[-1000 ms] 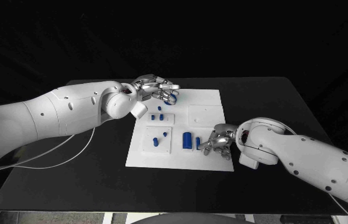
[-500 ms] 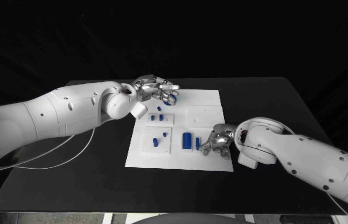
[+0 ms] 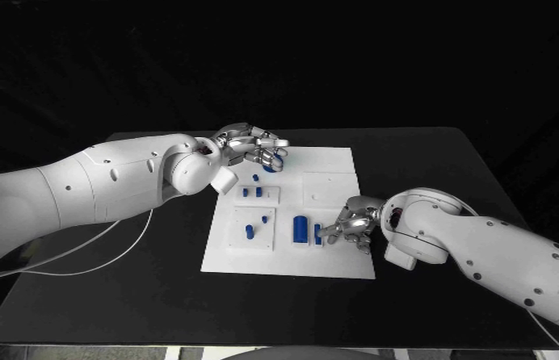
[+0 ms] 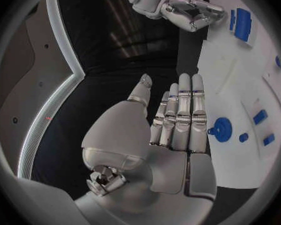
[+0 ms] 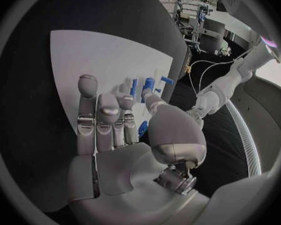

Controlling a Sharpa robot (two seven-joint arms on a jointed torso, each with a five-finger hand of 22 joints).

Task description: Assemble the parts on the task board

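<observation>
**Operator:** Since the parts come first, what is item one?

**Cataloguer:** Item one is the round part (image 4: 223,130). It is a blue disc lying flat at the far left corner of the task board (image 3: 332,186), with its raised hub facing up. Expect it to be light, rigid and rather smooth. You should take it by the rim, on opposite sides.

**Operator:** And item two?

**Cataloguer:** Item two is the blue block (image 3: 300,228), which sits near the board's front edge. Its long axis runs from the near edge to the far edge, and you would pinch it across its narrow sides.

**Operator:** What about the hands?

**Cataloguer:** Your left hand (image 4: 172,120) has straight fingers (image 4: 181,105) just beside the disc and grasps nothing. Your right hand (image 3: 353,227) is curled just beside the block, and it holds nothing. The black surface (image 3: 443,166) carries the board.
</observation>
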